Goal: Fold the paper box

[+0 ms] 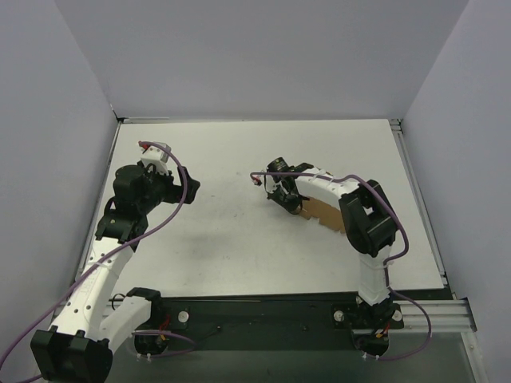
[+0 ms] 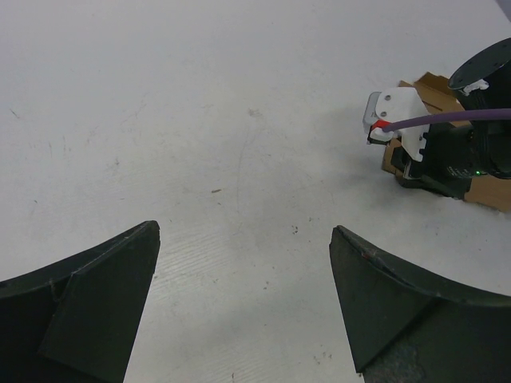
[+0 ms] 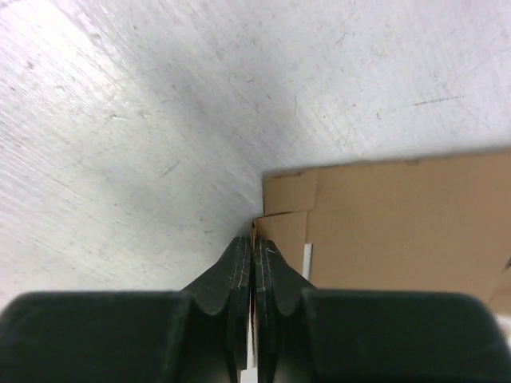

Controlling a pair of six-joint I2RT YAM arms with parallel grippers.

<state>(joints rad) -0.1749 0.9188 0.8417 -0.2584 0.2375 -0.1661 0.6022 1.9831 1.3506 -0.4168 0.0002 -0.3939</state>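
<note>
paper box point(image 1: 323, 214): flat brown cardboard, on the right of the table point(image 1: 239, 159), partly under my right arm.
my right gripper point(image 3: 253, 249): jaws pinched together on a thin flap edge at the box's left end.
my left gripper point(image 2: 243, 235): jaws spread wide, holding nothing, well apart to the left.

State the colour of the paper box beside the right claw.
Plain brown, no pattern. The paper box shows best in the right wrist view.

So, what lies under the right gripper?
The paper box, lying on the table, one flap edge pinched in the right gripper. Anything beneath the box is covered.
</note>
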